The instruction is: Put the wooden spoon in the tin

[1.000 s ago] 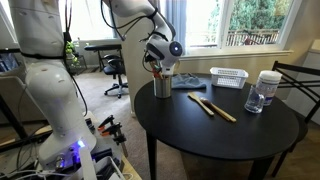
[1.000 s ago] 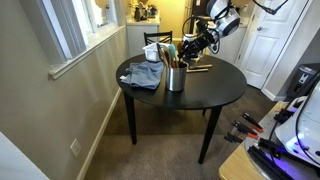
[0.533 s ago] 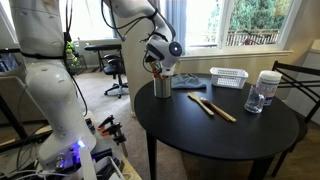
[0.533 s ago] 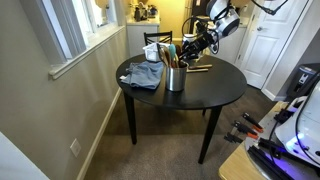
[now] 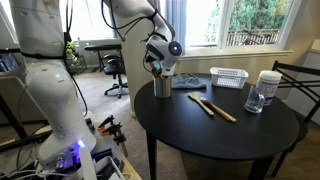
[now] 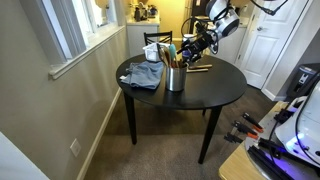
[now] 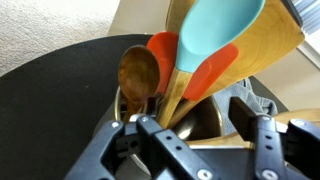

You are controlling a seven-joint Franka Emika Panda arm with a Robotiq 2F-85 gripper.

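Observation:
The tin (image 7: 205,118) is a grey metal can at the table's near edge, seen in both exterior views (image 5: 162,86) (image 6: 176,78). A dark-bowled wooden spoon (image 7: 138,75) stands in it beside an orange spatula (image 7: 166,52), a teal spatula (image 7: 215,30) and a pale wooden spatula (image 7: 272,42). My gripper (image 7: 205,135) hangs just above the tin's mouth (image 5: 158,63) (image 6: 196,48). It is open, the black fingers (image 7: 150,135) spread to either side of the rim, with nothing clamped between them.
Two wooden utensils (image 5: 213,106) lie on the round black table (image 5: 230,135). Behind the tin lies a grey-blue cloth (image 6: 146,73). A white slotted basket (image 5: 229,77) and a clear lidded jar (image 5: 266,90) stand farther back, with a chair (image 5: 298,82) beyond.
The arm stays in place over the tin. The fingers have spread apart from shut.

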